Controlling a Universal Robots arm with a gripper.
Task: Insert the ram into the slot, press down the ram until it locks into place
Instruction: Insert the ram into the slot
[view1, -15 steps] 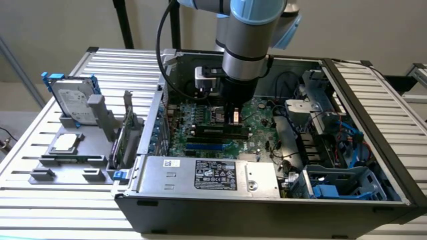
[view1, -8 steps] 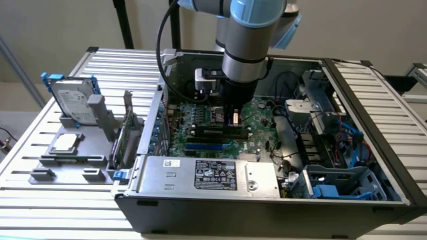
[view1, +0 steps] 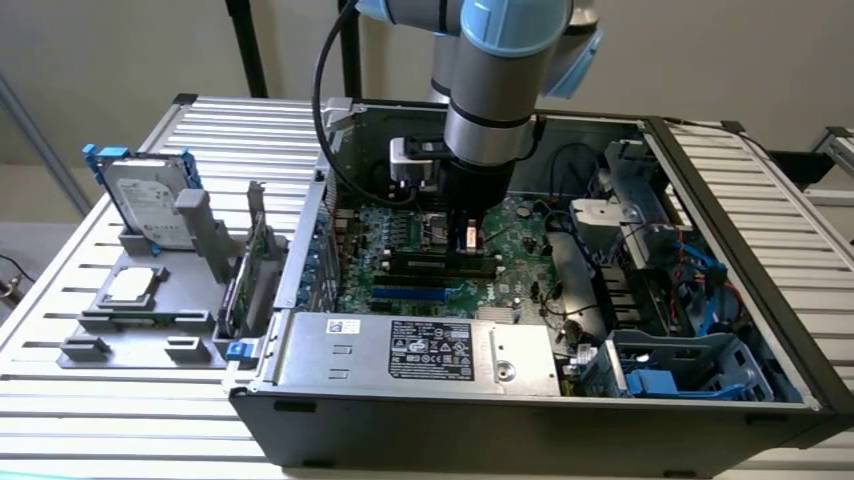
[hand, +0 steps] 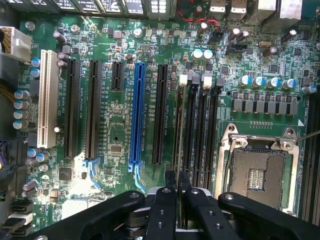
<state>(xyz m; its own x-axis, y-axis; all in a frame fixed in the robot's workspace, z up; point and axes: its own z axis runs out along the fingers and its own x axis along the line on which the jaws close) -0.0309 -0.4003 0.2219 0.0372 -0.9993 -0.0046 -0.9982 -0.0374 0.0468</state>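
Exterior view: black claw (view1: 467, 244) at 12 o'clock from silver metal power-supply box (view1: 414, 350). Long blue plastic slot (hand: 135, 115) near. Claw pinches thin green circuit-board ram (hand: 178, 130) edge-on over long black plastic slot (hand: 180, 90). Risk: tilted ram jams against socket wall, and white plastic latches (hand: 195, 79) fail to lock.

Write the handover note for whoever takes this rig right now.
Gripper: shut on the ram, which it holds edge-on inside the open PC case.
Ram: lined up along the end slot of the four black memory sockets, on the side nearest the blue expansion slot.
Done: ram picked up and brought to the slot.
Left: cannot tell whether it is seated; no sign of it locked down.
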